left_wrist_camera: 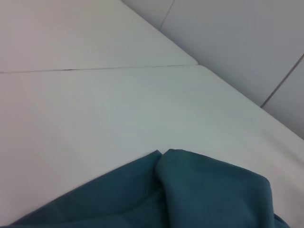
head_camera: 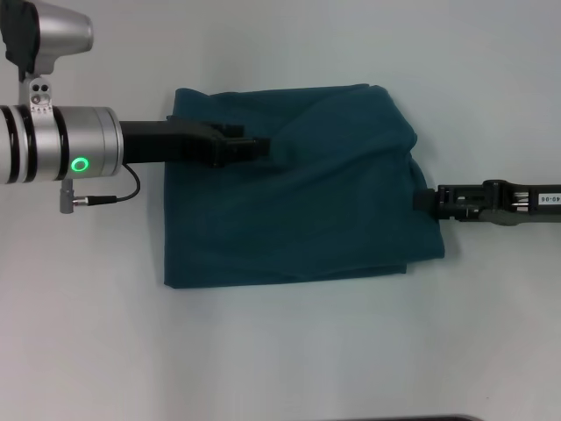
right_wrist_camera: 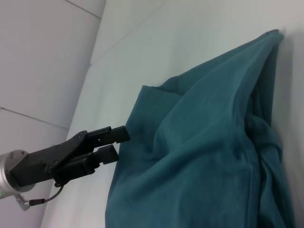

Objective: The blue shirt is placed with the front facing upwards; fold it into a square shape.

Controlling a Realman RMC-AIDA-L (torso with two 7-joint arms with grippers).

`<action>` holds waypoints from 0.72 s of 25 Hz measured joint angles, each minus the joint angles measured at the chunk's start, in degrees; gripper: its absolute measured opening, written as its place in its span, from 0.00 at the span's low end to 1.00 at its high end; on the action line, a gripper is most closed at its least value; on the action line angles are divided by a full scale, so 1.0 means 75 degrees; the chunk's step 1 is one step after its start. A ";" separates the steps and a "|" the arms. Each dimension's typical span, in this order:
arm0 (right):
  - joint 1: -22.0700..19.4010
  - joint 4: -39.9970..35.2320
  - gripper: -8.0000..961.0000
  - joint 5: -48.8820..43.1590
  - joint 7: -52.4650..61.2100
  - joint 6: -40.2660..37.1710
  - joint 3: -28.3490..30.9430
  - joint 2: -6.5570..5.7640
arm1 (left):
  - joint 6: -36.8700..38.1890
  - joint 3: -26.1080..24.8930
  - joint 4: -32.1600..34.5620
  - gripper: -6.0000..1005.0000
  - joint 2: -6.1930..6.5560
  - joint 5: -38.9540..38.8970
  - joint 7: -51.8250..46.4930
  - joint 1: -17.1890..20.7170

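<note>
Left gripper (head_camera: 259,146) jaws parted above folded blue shirt (head_camera: 298,202), right gripper (head_camera: 423,201) jaws unclear

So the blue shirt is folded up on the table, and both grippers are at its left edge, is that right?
Not quite. The head view shows the blue shirt folded on the table, but only the left gripper is over its left part; the right gripper is at its right edge.

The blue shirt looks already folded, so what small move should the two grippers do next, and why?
Probably hold the left gripper still and close the right one. The blue shirt already lies as a rough square, plain side up; the left gripper reaches over its upper left part, the right gripper touches its right edge. Only the far right corner looks rumpled.
</note>
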 joint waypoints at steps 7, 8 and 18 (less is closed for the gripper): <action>0.0052 -0.0130 0.78 -0.0002 -0.0001 -0.0031 0.0019 0.0025 | -0.0100 -0.0003 0.0193 0.54 0.0017 0.0049 0.0063 -0.0118; 0.0076 -0.0169 0.74 -0.0002 -0.0001 -0.0034 0.0013 0.0029 | -0.0111 -0.0003 0.0201 0.54 0.0019 0.0052 0.0073 -0.0129; 0.0128 -0.0266 0.35 -0.0001 -0.0059 -0.0016 0.0007 0.0030 | -0.0190 0.0009 0.0203 0.54 0.0019 0.0067 0.0120 -0.0151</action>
